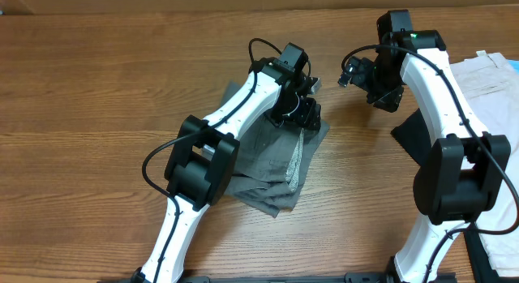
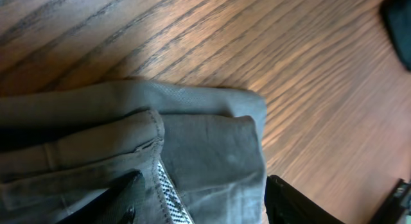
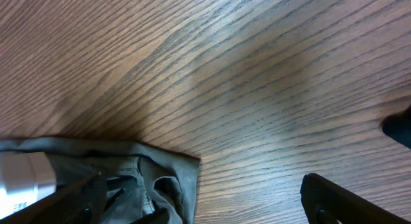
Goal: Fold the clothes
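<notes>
The clothes, a pair of medium-grey shorts (image 1: 272,165), lie folded into a rough bundle at the middle of the table. My left gripper (image 1: 306,113) sits low over their far right corner. In the left wrist view its fingers (image 2: 119,197) stand apart on either side of a folded edge of the shorts (image 2: 212,147), which lies flat and unpinched between them. My right gripper (image 1: 357,79) hovers open over bare wood just right of the shorts. The right wrist view shows the shorts' corner (image 3: 164,176) by its left finger (image 3: 87,195) and nothing in its grasp.
Cream-white shorts (image 1: 486,84) lie at the table's right edge, with a black garment (image 1: 408,135) partly under my right arm. The wooden table (image 1: 97,96) stretches out to the left and back.
</notes>
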Motion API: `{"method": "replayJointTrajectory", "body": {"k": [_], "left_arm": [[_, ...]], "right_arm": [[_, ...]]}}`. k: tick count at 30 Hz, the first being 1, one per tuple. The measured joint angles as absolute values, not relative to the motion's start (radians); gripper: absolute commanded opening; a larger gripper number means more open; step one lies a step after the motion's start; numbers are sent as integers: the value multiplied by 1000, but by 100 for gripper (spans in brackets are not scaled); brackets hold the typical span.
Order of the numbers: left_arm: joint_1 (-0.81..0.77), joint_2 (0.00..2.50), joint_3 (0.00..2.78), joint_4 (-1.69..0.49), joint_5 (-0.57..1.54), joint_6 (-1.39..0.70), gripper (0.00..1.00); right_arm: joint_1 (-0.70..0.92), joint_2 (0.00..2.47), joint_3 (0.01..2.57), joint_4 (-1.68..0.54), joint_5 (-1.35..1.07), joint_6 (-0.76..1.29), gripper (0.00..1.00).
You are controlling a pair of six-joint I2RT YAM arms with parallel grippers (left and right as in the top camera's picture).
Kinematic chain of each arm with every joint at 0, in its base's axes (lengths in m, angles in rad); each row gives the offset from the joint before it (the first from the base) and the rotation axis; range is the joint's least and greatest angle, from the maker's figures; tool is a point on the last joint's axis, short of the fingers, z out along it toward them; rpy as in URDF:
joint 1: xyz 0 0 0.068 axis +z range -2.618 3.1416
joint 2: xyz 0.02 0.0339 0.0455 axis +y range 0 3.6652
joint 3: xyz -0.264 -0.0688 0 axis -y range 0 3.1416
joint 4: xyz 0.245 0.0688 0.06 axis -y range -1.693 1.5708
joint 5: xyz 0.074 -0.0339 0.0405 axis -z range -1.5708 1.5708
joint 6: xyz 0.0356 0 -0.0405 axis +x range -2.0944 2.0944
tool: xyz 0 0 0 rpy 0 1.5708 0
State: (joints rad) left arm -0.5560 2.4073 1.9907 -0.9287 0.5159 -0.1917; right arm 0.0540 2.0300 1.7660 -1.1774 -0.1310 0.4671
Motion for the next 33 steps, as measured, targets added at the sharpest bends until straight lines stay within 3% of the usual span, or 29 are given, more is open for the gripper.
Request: {"method": "replayJointTrajectory", "body": {"k": [8,11,20,26,33], "left_arm": [[-525,2416,2229,-1189,553,-165,78],[-488,2416,2383,-1327,515,-155,100],[-210,2411,2554,-1572,252,-117,100],[-10,2411,2412,-1577,382,37,100],[18,2411,2118,-1488,506,152,100]], "right_arm": [[54,2030,1766,-1179,-131,467,100],[54,2030,1766,-1178,-131,467,100],[54,2030,1766,-1178,-131,467,100],[54,2030,1766,-1178,-131,467,100],[54,2030,1766,-1178,-131,467,100]]}}
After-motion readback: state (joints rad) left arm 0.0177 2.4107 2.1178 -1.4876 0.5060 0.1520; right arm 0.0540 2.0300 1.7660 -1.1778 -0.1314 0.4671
